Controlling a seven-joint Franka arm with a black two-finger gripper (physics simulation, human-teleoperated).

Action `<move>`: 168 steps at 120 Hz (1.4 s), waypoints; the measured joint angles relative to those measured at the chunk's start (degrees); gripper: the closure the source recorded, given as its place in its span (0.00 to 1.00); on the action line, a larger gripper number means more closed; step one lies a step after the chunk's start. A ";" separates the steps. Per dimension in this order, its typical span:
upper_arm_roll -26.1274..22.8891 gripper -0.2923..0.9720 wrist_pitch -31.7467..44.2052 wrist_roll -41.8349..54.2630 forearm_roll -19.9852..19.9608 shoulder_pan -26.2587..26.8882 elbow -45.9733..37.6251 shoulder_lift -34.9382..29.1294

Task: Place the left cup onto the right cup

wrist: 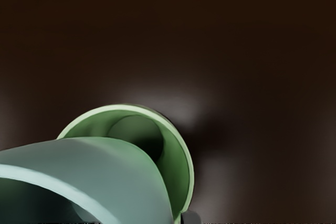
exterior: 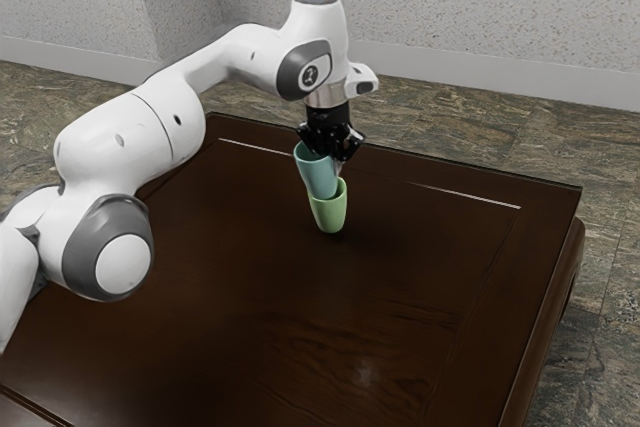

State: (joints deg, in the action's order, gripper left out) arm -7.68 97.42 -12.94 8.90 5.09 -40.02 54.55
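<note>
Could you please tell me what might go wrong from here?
The teal cup hangs tilted in the gripper, its base just inside the green cup. Released so, it may lean or tip out. Pushing down at this slant could also topple the green cup on the table.

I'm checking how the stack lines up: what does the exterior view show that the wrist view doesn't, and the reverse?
The exterior view adds the arm, the gripper shut on the rim of the teal cup, the table's edges and the floor. The wrist view adds the green cup's inner bottom. Both show the teal cup tilted, its lower end inside the green cup.
</note>
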 joint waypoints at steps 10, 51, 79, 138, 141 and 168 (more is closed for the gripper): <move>-0.45 0.57 0.07 -0.04 -0.84 -0.76 -0.82 0.07; -0.58 0.30 0.19 -0.14 -1.64 -0.97 -1.28 0.09; -0.29 0.25 0.20 -0.19 -1.51 -0.51 -5.16 -3.35; -0.28 0.23 -0.25 -0.46 -2.14 -1.96 -37.85 -37.45; -0.21 0.23 -0.33 -0.28 -2.27 -2.00 -40.07 -39.52; 2.20 0.23 -0.78 3.53 -5.12 -2.50 -50.42 -47.98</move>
State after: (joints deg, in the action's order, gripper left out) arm -5.47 96.64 -9.41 3.78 2.59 -90.44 6.57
